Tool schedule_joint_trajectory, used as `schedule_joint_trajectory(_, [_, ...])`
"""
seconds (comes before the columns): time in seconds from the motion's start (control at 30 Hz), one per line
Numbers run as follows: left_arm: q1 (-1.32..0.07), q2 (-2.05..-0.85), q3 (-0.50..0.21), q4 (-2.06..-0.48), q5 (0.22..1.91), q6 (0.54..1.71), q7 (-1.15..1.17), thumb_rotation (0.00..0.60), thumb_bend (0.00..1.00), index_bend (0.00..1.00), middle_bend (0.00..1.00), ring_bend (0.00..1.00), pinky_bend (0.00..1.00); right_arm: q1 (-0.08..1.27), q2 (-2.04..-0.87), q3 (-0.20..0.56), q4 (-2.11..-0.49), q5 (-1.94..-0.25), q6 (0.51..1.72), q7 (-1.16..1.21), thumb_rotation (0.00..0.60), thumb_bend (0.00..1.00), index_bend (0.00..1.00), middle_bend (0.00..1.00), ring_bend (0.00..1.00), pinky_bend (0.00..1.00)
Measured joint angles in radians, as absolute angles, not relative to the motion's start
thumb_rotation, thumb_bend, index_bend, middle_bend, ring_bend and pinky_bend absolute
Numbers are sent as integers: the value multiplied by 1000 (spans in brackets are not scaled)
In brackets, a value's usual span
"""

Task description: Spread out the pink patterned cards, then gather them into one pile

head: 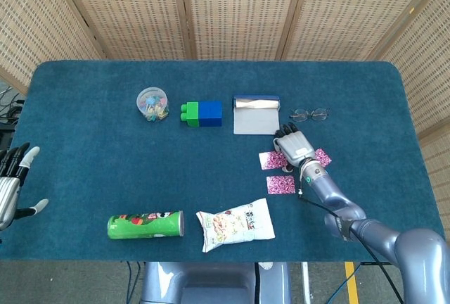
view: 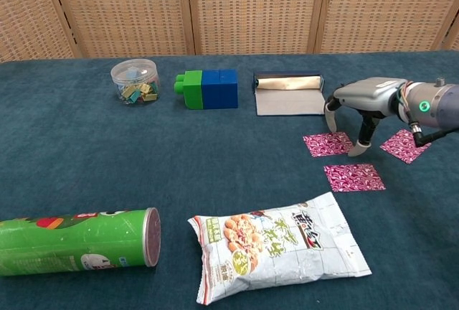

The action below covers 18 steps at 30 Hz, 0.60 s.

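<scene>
Three pink cards [view: 352,177] lie spread; right robot hand [view: 362,102] open, left robot hand [head: 10,184] open

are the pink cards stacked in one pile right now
No, the chest view shows three pink cards lying apart on the table, with the right robot hand above them holding none.

Along the far side of the table [view: 57,145], from left to right, stand a jar [view: 135,81], a block [view: 209,89], a foil-edged pad [view: 288,94] and, in the head view, glasses [head: 310,114]; near the front edge a can [view: 75,241] lies on its side left of a snack bag [view: 276,244]. Three cards lie apart at the right: the left card [view: 326,143], the near card [view: 352,177] before it and the right card [view: 403,145]; the right hand [view: 366,100] stands over the gap between left and right cards, a fingertip [view: 356,151] down beside the left card; the left hand [head: 10,184] is over the table's left edge.
</scene>
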<state>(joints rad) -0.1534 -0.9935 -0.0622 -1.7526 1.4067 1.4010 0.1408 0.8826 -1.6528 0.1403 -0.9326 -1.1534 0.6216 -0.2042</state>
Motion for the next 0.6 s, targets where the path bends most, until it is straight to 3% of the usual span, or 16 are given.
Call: schedule_joint_trajectory(0.6, [-151, -997, -62, -1738, 1403, 1400, 129, 600, 41, 0, 0, 0, 0, 902, -1677, 146, -888, -1142, 602, -233, 600, 131, 413, 169, 0, 0])
